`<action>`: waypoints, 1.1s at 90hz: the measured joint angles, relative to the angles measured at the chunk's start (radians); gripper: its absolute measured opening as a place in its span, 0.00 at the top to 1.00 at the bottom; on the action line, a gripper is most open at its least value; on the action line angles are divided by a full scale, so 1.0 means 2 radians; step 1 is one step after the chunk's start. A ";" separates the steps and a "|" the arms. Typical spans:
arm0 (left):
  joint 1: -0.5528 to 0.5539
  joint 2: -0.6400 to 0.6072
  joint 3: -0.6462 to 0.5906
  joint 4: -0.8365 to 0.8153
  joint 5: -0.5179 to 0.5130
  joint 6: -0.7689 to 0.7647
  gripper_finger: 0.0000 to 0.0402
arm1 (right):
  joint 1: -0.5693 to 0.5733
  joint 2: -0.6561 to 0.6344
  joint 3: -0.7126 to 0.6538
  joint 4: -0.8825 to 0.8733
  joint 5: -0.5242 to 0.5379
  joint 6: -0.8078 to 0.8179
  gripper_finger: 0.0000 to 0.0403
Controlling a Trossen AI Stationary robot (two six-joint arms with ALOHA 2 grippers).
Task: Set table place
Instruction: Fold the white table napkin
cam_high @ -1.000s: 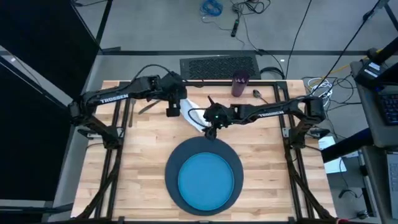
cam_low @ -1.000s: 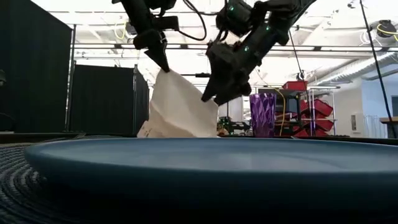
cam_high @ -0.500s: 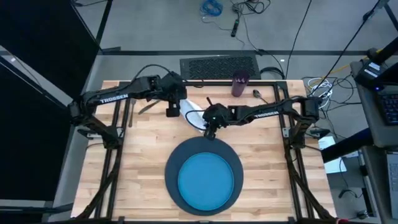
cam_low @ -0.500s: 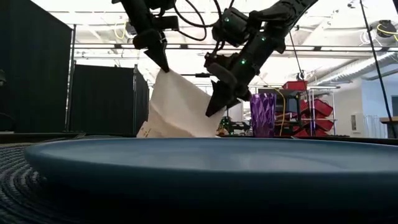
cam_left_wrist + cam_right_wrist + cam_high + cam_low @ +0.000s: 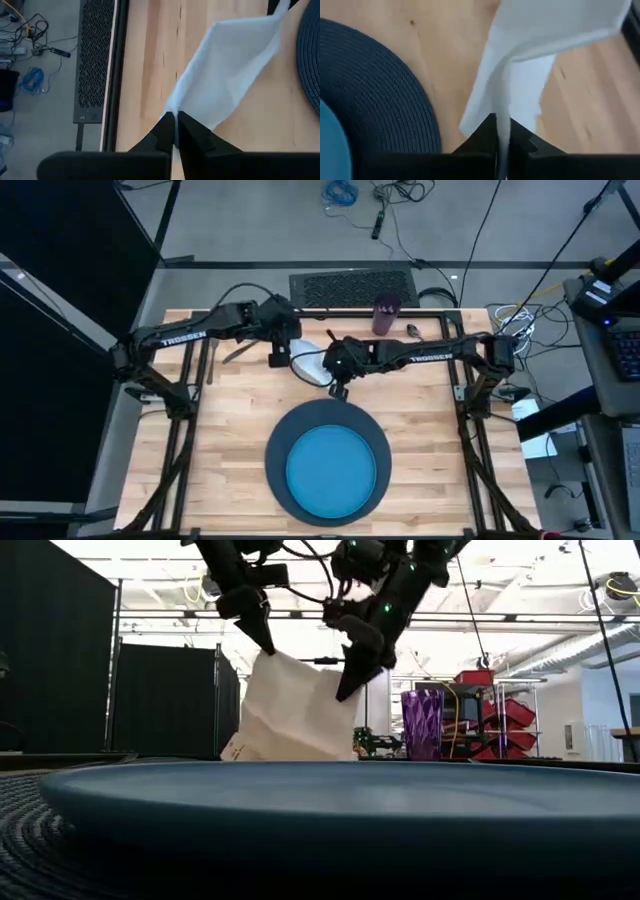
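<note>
While the white napkin [image 5: 290,710] hangs lifted above the desk [image 5: 230,430], the left tool [image 5: 290,352] pinches one upper corner of it, its two dark fingers [image 5: 167,131] pressed together on the cloth in the left wrist view. Just to the right of that tool the sheet spreads down and outward, its lower edge hidden behind the plate rim in the low view, so I cannot tell whether it touches the wood. Behind the left tool, nearer the arm's side of the desk, a slim piece of cutlery [image 5: 236,354] lies on the planks; which piece it is I cannot tell.

The right tool [image 5: 336,370] grips the napkin's other edge, its fingers [image 5: 492,131] closed on a fold of it. Below this tool, toward the near side, sits the dark navy disc [image 5: 328,464] with the bright blue plate [image 5: 330,470] centred on it. Beyond the right tool, near the far edge, stands the purple cup [image 5: 385,316], upright, and just to its right lies the spoon [image 5: 413,332].
</note>
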 joint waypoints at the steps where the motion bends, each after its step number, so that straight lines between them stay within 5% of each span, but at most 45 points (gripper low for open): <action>1: 0.000 0.000 0.000 0.000 0.000 0.000 1.00 | 0.000 0.000 0.003 -0.006 0.002 0.000 1.00; 34: -0.001 0.000 0.000 -0.047 -0.005 -0.006 1.00 | 0.000 -0.024 0.021 -0.087 0.004 -0.001 1.00; 99: -0.064 -0.009 0.001 -0.160 0.025 -0.083 1.00 | 0.045 -0.037 0.022 -0.077 -0.065 0.026 1.00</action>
